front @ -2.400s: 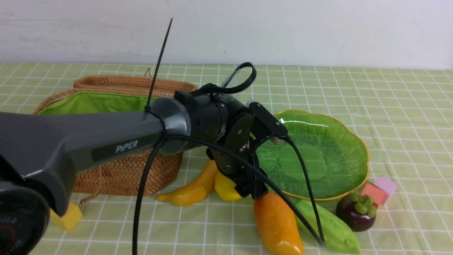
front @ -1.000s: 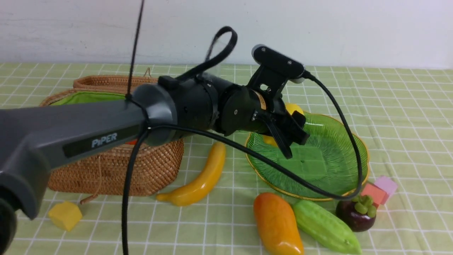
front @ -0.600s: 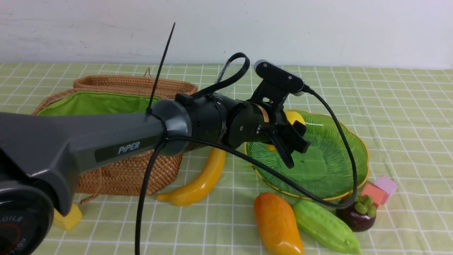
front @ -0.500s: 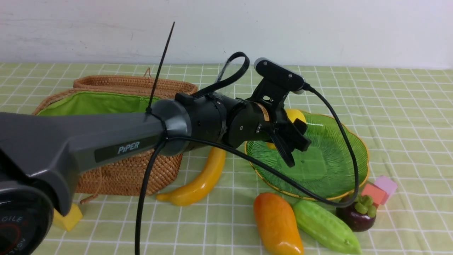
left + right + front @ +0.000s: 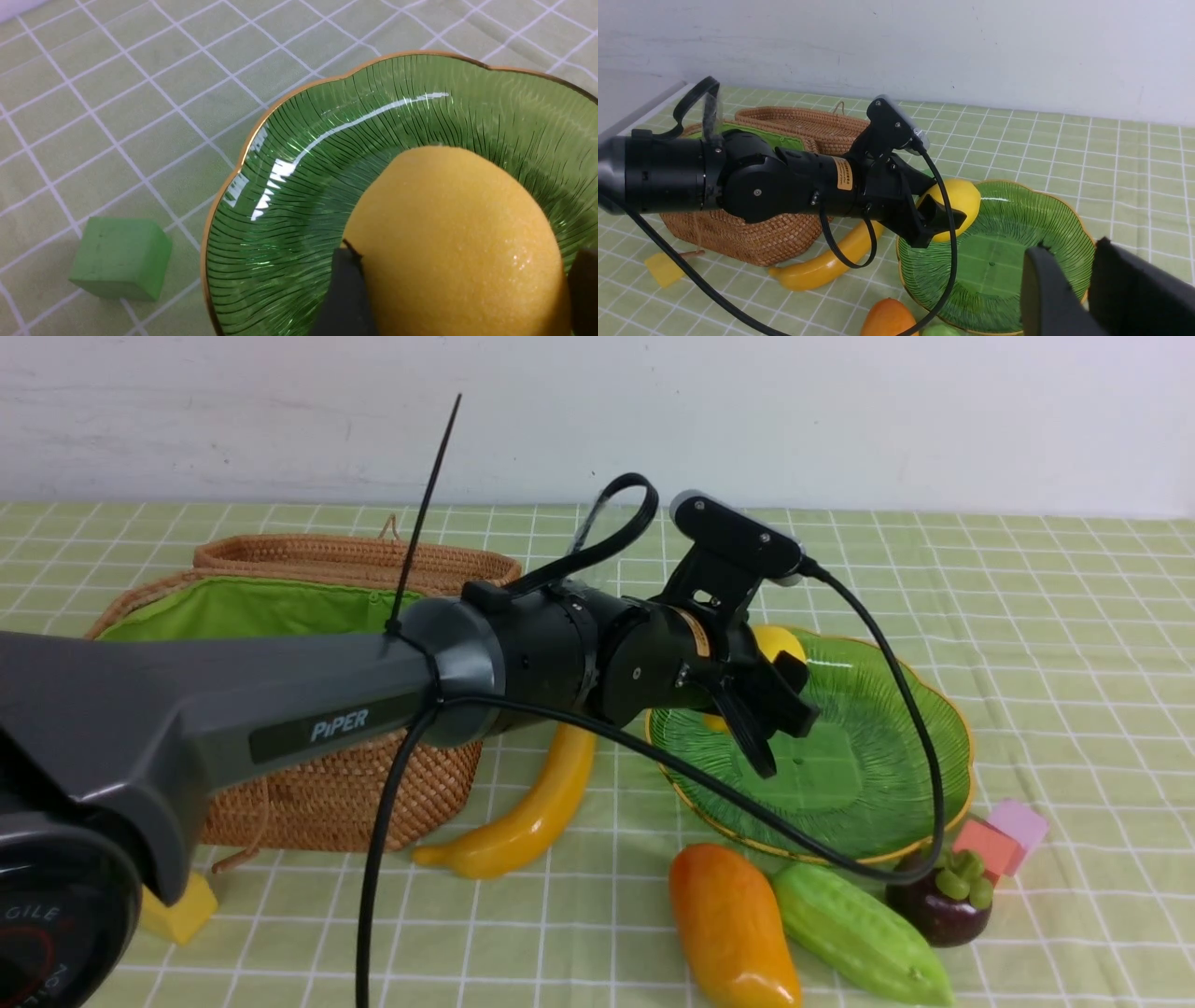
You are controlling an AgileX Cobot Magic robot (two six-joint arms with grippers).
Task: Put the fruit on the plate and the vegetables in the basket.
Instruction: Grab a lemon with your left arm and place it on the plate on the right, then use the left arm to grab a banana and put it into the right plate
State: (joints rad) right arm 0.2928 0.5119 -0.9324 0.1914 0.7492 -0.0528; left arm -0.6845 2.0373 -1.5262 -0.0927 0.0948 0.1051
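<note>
My left gripper (image 5: pixel 780 709) reaches over the near-left rim of the green plate (image 5: pixel 887 728) and is shut on the yellow lemon (image 5: pixel 777 642), one finger (image 5: pixel 343 284) on each side of it. The lemon (image 5: pixel 458 233) hangs just above the plate's (image 5: pixel 289 186) ribbed slope. On the cloth in front lie the banana (image 5: pixel 532 803), the mango (image 5: pixel 733 924), the green gourd (image 5: pixel 854 933) and the mangosteen (image 5: pixel 943 896). The wicker basket (image 5: pixel 327 793) stands open at the left, largely behind my arm. My right gripper (image 5: pixel 1069 245) hovers off the plate's right side, jaws slightly apart and empty.
A yellow cube (image 5: pixel 187 910) sits by the basket's front corner. Red (image 5: pixel 990 845) and pink (image 5: pixel 1019 823) cubes lie right of the plate, and a green cube (image 5: pixel 119 259) behind it. The left arm's cable (image 5: pixel 840 859) droops across the plate's front rim. A white wall closes the back.
Earlier my left gripper was down on the lemon beside the banana. It lifted the lemon and carried it over the plate, then sank a little; in the last half second it has barely moved.
</note>
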